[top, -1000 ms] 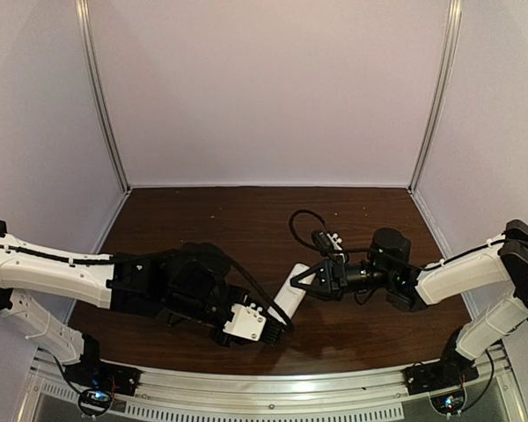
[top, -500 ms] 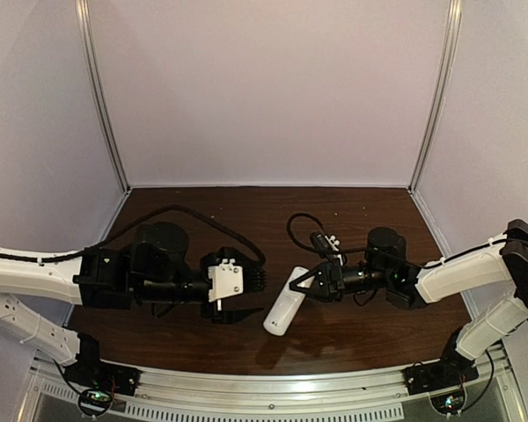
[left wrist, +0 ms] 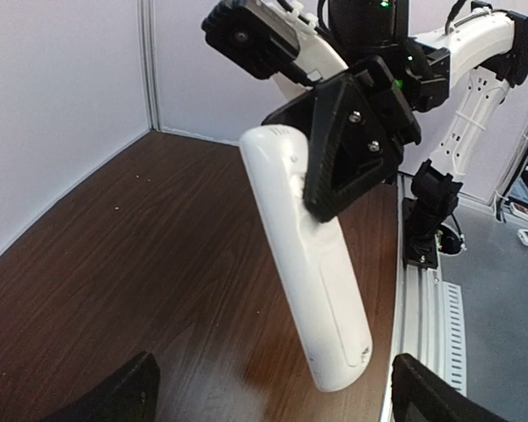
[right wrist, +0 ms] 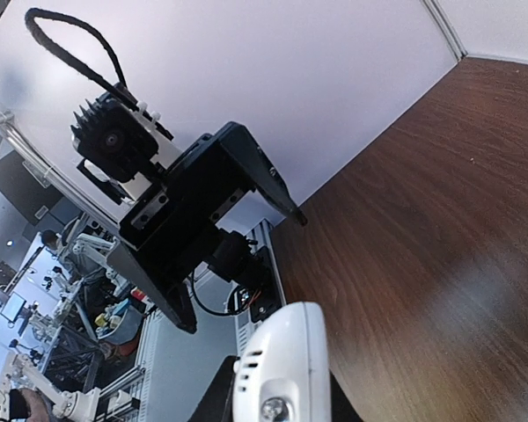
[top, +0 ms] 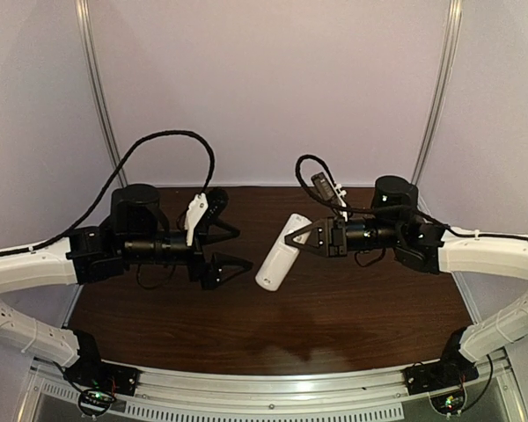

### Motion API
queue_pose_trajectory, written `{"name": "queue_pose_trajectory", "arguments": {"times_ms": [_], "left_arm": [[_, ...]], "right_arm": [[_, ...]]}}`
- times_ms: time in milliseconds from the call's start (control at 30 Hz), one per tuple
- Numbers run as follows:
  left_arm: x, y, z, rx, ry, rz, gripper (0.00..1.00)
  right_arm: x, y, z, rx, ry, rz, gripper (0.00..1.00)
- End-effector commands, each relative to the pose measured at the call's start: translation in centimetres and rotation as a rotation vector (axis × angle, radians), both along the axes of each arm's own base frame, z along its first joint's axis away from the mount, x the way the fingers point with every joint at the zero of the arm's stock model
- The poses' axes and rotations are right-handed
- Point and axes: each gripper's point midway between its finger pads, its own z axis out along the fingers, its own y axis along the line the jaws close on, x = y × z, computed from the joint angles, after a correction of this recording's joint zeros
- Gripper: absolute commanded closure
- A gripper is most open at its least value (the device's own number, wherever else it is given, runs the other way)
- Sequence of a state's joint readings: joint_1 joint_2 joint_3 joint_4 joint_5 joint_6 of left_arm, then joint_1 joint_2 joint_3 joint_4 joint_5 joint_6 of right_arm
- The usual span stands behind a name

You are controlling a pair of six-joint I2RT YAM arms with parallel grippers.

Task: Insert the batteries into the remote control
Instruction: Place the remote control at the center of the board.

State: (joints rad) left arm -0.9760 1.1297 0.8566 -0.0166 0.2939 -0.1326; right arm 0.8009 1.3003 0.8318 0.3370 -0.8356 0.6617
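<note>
Top external, right fingers [top: 299, 235] pinching remote control [top: 277, 260] above table [top: 334, 325], left fingers [top: 227, 266] spread, near it

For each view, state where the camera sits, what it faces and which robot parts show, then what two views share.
Top external: above and behind both arms, which show, looking down on the dark wooden table.
Left wrist: facing the right gripper clamping the white oblong remote control; own fingertips at bottom corners.
Right wrist: facing the open left gripper past the remote's end; own fingers barely visible.
Both wrist views share the remote.
</note>
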Motion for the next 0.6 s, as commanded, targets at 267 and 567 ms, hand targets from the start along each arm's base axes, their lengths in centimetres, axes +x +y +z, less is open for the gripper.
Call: {"name": "queue_pose_trajectory", "arguments": {"times_ms": [267,567], "left_arm": [[4.0,2.3,0.0,0.019,-0.030,0.263,0.13],[9.1,8.7,-0.1,0.030,0.007,0.641,0.11]], "right_arm": [[7.1,-4.8,-5.4,-0.503,-0.140,-0.421,1.00],[12.3,-10.1,-8.4,-0.874,-0.383,-0.705,1.00]]}}
